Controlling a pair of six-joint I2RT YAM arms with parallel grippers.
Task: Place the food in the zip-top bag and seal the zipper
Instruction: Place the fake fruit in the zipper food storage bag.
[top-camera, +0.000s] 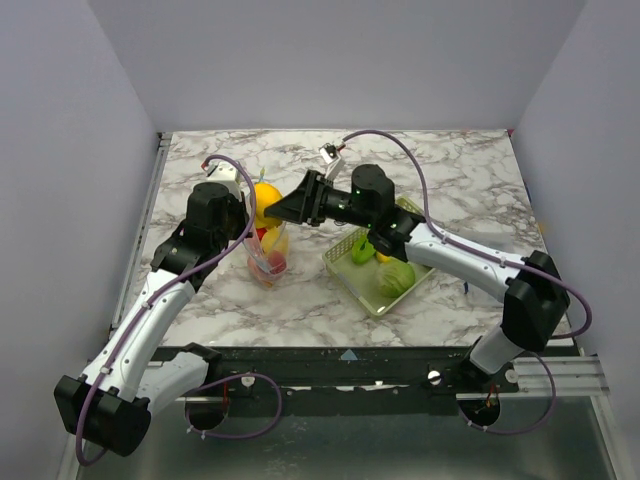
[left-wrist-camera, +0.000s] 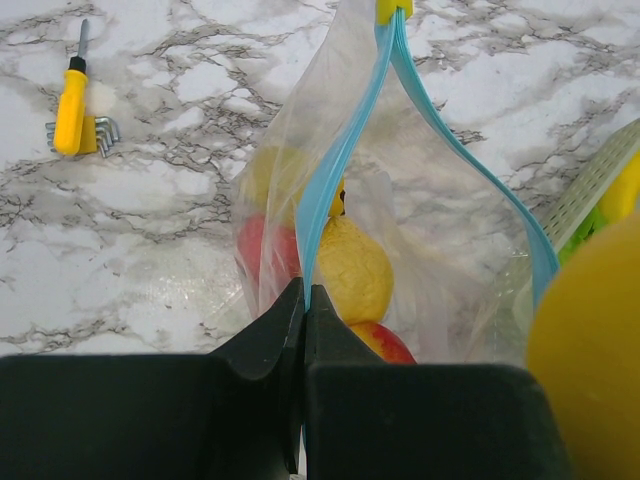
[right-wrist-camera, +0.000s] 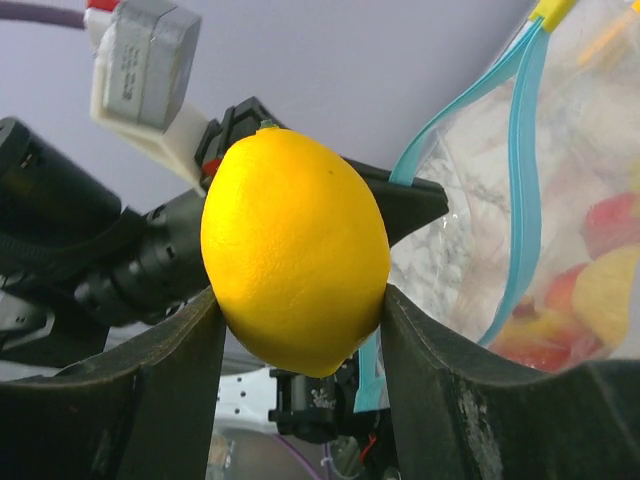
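The clear zip-top bag (top-camera: 268, 255) stands at table centre-left, its light-blue zipper (left-wrist-camera: 330, 180) open. Red and yellow toy fruits (left-wrist-camera: 350, 268) lie inside it. My left gripper (left-wrist-camera: 303, 300) is shut on the blue zipper strip and holds the mouth up. My right gripper (right-wrist-camera: 300, 320) is shut on a yellow toy lemon (right-wrist-camera: 295, 248), held above the bag's mouth right beside the left gripper; the lemon shows in the top view (top-camera: 266, 195). Green and yellow toy food (top-camera: 394, 277) lies in the mesh basket (top-camera: 342, 268).
A small yellow-handled screwdriver with a set of hex keys (left-wrist-camera: 72, 118) lies on the marble beyond the bag. The yellow-green basket edge (left-wrist-camera: 590, 185) is close to the bag's right side. Grey walls enclose the table on three sides.
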